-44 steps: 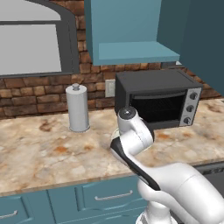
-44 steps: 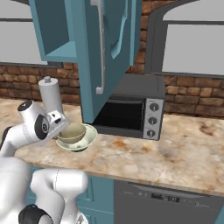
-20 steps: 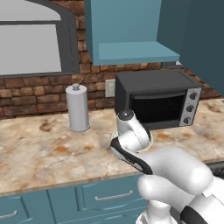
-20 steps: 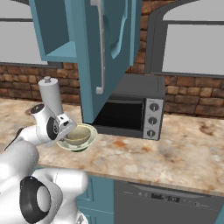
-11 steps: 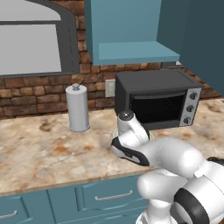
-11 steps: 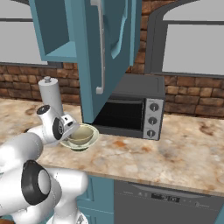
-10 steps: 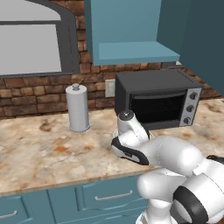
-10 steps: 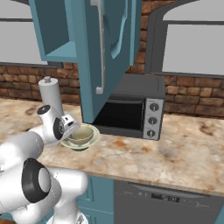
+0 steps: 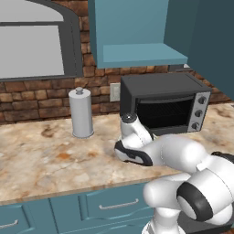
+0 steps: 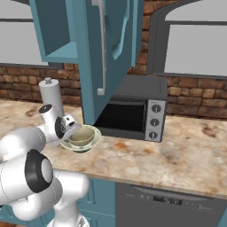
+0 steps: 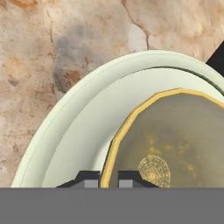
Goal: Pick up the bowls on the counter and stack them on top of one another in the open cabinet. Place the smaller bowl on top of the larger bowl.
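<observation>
- Left base view: the arm bends low over the counter (image 9: 41, 160), with the wrist in front of the black toaster oven (image 9: 164, 107). The hand and the bowls are hidden behind the wrist, so the jaws cannot be judged here. A grey canister (image 9: 81, 113) stands well to the left by the brick wall. The cabinet (image 9: 137, 32) hangs above, its light blue shelf bare.
- Right base view: the smaller bowl (image 10: 82, 136) sits nested inside the larger bowl (image 10: 75, 146), both on the counter just in front of the oven's left corner. The gripper (image 10: 74, 129) reaches down at the left rim of the bowls. The open cabinet door (image 10: 108, 48) hangs directly above and behind them, with the canister at the far left behind the arm.
- Hand view: the two fingertips (image 11: 89, 181) stand a small gap apart, one on each side of the olive-yellow bowl's rim, straddling it. Whether they press on the rim cannot be told. The pale bowl's wall curves around outside, marbled counter beyond it.
</observation>
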